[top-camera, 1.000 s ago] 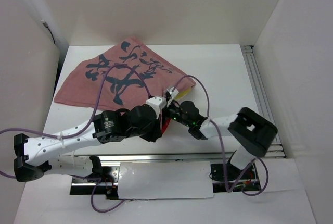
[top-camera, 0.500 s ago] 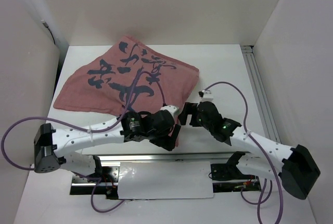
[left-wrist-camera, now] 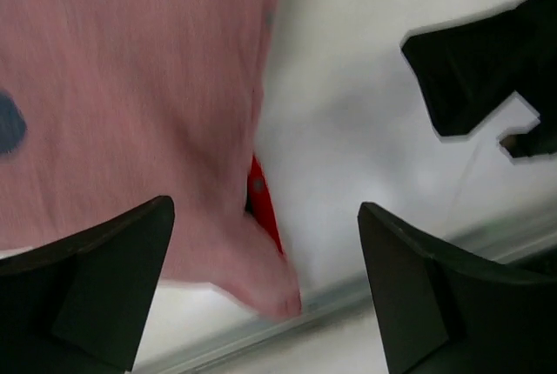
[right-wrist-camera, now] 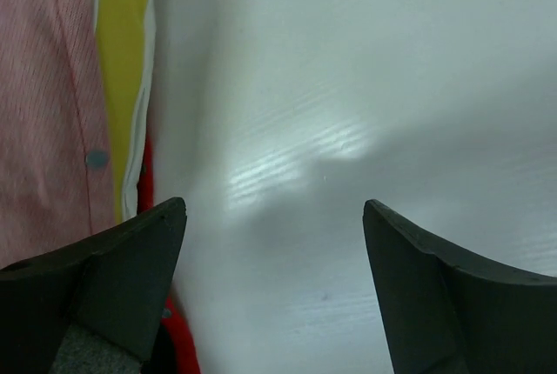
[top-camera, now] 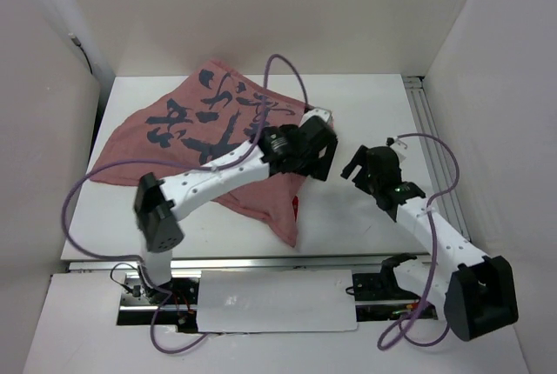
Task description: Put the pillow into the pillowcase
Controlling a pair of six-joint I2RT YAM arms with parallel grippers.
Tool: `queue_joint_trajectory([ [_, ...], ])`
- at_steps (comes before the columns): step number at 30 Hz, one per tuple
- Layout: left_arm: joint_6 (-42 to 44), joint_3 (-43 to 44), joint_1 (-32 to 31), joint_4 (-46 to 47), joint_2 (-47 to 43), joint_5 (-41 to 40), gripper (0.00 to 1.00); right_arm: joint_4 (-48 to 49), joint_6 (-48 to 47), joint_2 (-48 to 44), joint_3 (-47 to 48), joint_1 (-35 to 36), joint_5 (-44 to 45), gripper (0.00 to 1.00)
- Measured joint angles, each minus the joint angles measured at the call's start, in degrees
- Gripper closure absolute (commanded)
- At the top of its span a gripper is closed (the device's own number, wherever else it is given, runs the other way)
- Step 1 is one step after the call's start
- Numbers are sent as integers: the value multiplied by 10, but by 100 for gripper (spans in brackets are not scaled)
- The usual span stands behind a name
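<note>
The pillowcase [top-camera: 218, 143] lies faded pinkish-red side up with dark markings, spread from the back left to the table's middle, one corner reaching toward the front edge. In the wrist views the pillowcase [left-wrist-camera: 130, 87] [right-wrist-camera: 43, 87] fills the left side, with bright red lining [left-wrist-camera: 264, 204] at its edge. Only the pillow's yellow edge [right-wrist-camera: 122, 78] shows, sticking out of the case beside a white strip. My left gripper [top-camera: 320, 155] [left-wrist-camera: 265, 206] hangs open over the case's right edge, holding nothing. Just right of it, my right gripper [top-camera: 359, 165] [right-wrist-camera: 275, 203] is open over bare table.
White walls enclose the table on the left, back and right. An aluminium rail [top-camera: 428, 130] runs along the right side and another [top-camera: 261, 263] along the front edge. Purple cables [top-camera: 270, 70] loop above both arms.
The left gripper opened, let go of the pillowcase and swung from the near edge to the case's right side. The right arm drew back to the right. The case's front corner dropped flat.
</note>
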Motion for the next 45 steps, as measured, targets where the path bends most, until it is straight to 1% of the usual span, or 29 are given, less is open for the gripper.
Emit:
queue_joint_trajectory([
  [2,22,88,10,-14,70,-24,0,15,-2,23,8,-44,-27,17],
  [4,48,193,17,-27,153,-45,0,40,-3,43,11,-85,-68,19],
  [6,75,262,25,-27,216,-55,0,62,-4,63,14,-119,-112,20],
  [8,100,291,33,-29,259,-73,0,83,-5,79,15,-147,-157,22],
  [10,118,295,43,-30,282,-88,0,97,-7,90,15,-162,-191,22],
  [11,125,295,50,-30,292,-94,3,106,-10,95,15,-169,-207,22],
  [12,133,295,56,-30,301,-98,6,112,-13,100,16,-173,-220,22],
  [13,141,295,62,-29,307,-101,13,118,-16,106,17,-176,-235,22],
  [15,154,295,74,-25,317,-104,32,130,-24,114,18,-179,-256,22],
  [16,163,295,80,-24,320,-103,52,134,-27,117,19,-179,-264,22],
  [17,166,295,84,-23,320,-100,60,138,-29,119,19,-179,-271,22],
  [18,167,294,86,-21,320,-99,65,142,-32,122,19,-179,-278,22],
  [19,167,294,86,-19,319,-97,75,145,-33,123,19,-178,-282,22],
  [24,177,277,83,-9,301,-87,75,168,-42,136,24,-162,-291,22],
  [26,178,269,84,-4,286,-78,73,173,-49,146,28,-149,-293,22],
  [31,179,264,83,6,251,-55,73,189,-54,188,46,-118,-293,22],
  [32,179,264,83,8,245,-52,78,197,-53,197,49,-113,-293,22],
  [33,180,264,83,11,241,-50,88,204,-53,207,52,-110,-293,22],
  [34,180,264,83,14,237,-48,100,214,-52,217,54,-107,-293,22],
  [39,184,263,83,22,235,-39,99,260,-40,274,70,-99,-303,22],
  [42,196,260,83,25,235,-27,68,278,-34,309,81,-99,-312,22],
  [43,200,258,83,26,235,-23,53,280,-34,311,81,-99,-313,22],
  [45,206,240,82,34,233,-22,48,283,-29,308,77,-104,-312,22],
])
